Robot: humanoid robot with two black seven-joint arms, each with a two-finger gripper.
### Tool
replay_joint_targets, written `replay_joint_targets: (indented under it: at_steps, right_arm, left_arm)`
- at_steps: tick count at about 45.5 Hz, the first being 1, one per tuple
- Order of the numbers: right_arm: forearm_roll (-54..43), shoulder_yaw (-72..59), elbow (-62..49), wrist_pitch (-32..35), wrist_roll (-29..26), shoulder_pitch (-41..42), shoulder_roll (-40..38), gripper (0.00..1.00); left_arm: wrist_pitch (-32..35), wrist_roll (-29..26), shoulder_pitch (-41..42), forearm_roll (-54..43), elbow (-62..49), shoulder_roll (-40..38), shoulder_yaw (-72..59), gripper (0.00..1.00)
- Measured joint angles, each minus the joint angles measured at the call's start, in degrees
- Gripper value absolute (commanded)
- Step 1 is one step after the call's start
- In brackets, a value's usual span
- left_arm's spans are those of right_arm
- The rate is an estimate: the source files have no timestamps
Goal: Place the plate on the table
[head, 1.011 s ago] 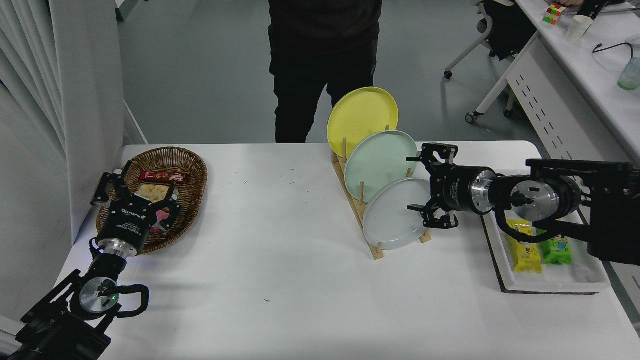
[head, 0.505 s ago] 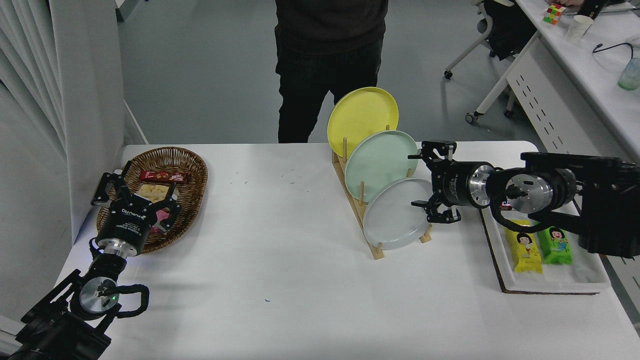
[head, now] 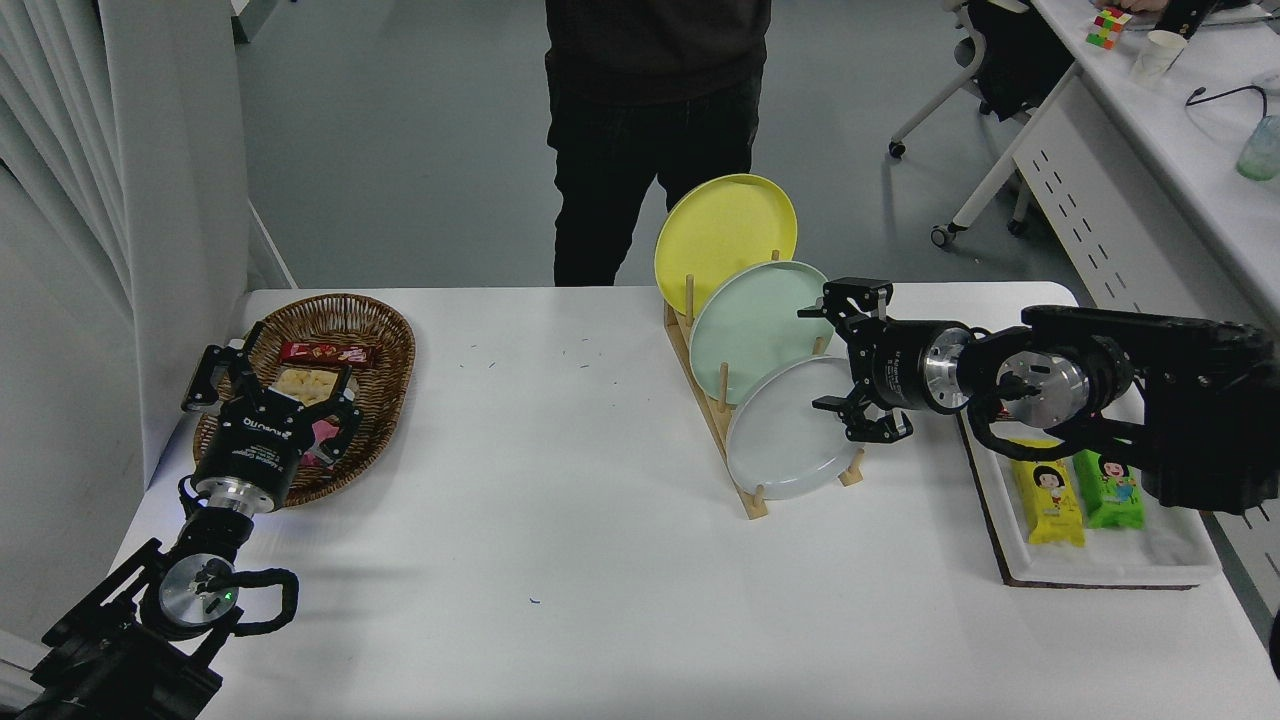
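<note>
The pale grey plate (head: 790, 432) stands on edge in the front slot of a wooden rack (head: 722, 420), in front of a mint green plate (head: 757, 325) and a yellow plate (head: 722, 235). My right gripper (head: 822, 358) is open, turned on its side, at the grey plate's upper right rim. One finger is above the rim near the green plate, the other in front of the grey plate's face. The white table (head: 560, 520) lies under all. My left gripper (head: 270, 375) is open and parked at the lower left over a basket.
A wicker basket (head: 375, 345) with snacks sits at the left. A white tray (head: 1100, 560) with yellow and green snack bars sits at the right, under my right arm. A person in dark clothes (head: 650, 130) stands at the far side.
My right gripper has moved left and slightly up, from beside the grey plate's right edge to over its upper right rim. The plates and left arm have not moved.
</note>
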Motion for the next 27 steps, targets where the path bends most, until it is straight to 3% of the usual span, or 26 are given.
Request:
replay_joint_targets:
  at_steps: [27]
  right_arm:
    - [1.27, 1.49, -1.39, 0.08, -1.52, -0.48, 0.20, 0.97]
  left_arm:
    - [0.00, -0.03, 0.00, -0.02, 0.00, 0.00, 0.00, 0.98]
